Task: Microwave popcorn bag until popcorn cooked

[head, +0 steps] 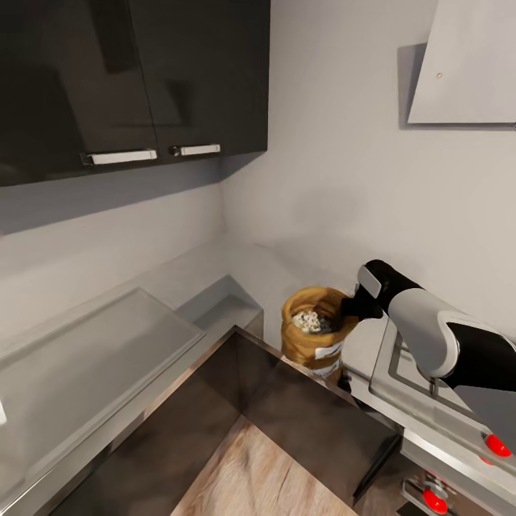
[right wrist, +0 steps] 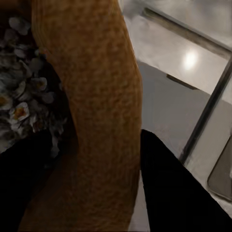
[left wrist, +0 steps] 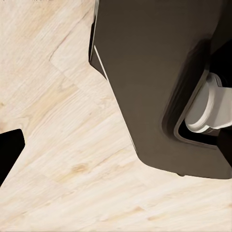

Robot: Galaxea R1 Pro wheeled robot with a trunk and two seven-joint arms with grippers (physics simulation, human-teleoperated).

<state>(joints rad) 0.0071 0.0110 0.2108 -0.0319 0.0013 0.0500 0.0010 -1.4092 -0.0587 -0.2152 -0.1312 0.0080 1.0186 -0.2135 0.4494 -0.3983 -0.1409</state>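
Head view: the bag (head: 315, 331) stands upright on the countertop (head: 93, 344) near the inner corner, just beside the hob (head: 423, 373) with its red knobs (head: 497, 445). Popcorn (head: 309, 321) is visible inside it, pale clump below the rolled rim. The right arm (head: 430, 330) reaches in from the right; the right gripper (head: 352, 308) sits at the bag's rim on the hob side. Right wrist view: the bag's rolled wall (right wrist: 92, 121) runs between the two dark fingers (right wrist: 179, 193), one inside next to the popcorn (right wrist: 21, 104), one outside, so the gripper is clamped on the rim. Left wrist view: wood floor (left wrist: 58, 159) and the robot's dark base (left wrist: 145, 82); left gripper state cannot be told. Dark wall cabinets (head: 129, 79) hang above the counter.
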